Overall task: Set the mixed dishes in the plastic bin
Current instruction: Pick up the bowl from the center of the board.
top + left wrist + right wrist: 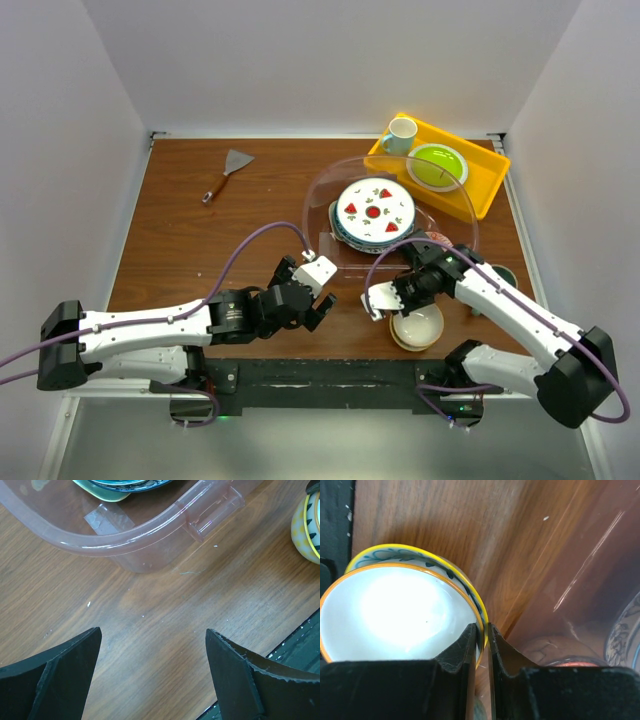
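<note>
The right gripper (pixel 481 635) is clenching its fingers on one thin stretch of the tan bowl (pixel 420 328) rim, one finger inside and one outside. That narrow bite is carrying the main risk. On a lift the glossy bowl is likely to swing or slip out and drop back onto the worktop (pixel 200 250), close to its near edge. The plastic bin (pixel 145 534) is standing at about 11 o'clock from the bowl. Its raised wall is waiting in the path, so a low carry is likely to knock the bowl against it. A careless release is also risking a chip on the stacked plates (pixel 375 208) lying inside. The left gripper (pixel 152 632) is hovering with its fingers spread wide and grasping nothing, at about 7 to 8 o'clock of the bin's rim.

The bowl is showing a bright white inside, a yellow-orange lip and a blue painted band outside. It is sitting upright at about 5 o'clock of the bin.
</note>
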